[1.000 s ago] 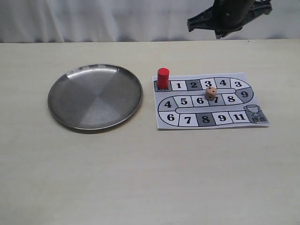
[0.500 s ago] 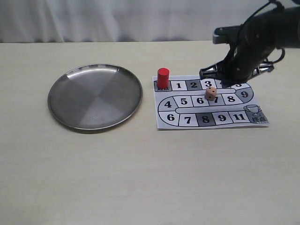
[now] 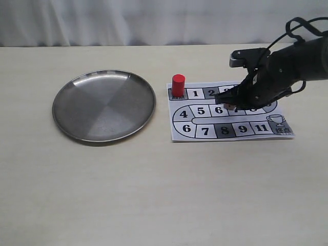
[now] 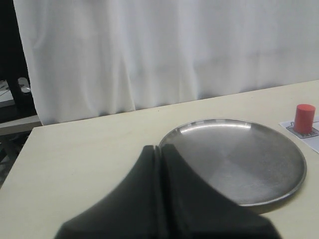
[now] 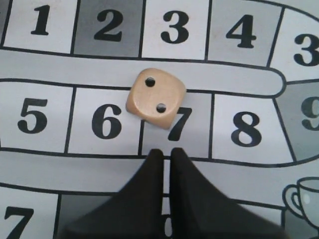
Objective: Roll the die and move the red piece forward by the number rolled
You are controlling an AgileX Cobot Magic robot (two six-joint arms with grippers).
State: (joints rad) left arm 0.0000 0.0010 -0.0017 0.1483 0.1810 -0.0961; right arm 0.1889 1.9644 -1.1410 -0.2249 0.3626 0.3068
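Note:
The die (image 5: 155, 102), a pale wooden cube with two pips on top, lies on the board (image 5: 124, 62) where squares 6 and 7 meet. Just short of it, my right gripper (image 5: 166, 152) is shut, with only a sliver between its fingers and nothing held. In the exterior view my right gripper (image 3: 233, 104) hangs low over the board (image 3: 205, 131) and covers most of the die. The red piece (image 3: 178, 84) stands upright on the start square beside square 1, also visible as the red piece (image 4: 304, 117). My left gripper (image 4: 160, 148) is shut and empty, back from the plate.
A round steel plate (image 3: 104, 105) lies left of the board, seen from the left wrist as the plate (image 4: 239, 159). A white curtain hangs behind the table's far edge. The board ends in a trophy square (image 3: 277, 121) at its right.
My right arm has come down from above the far edge and forward, to sit low over the die. The die, red piece and plate have not moved.

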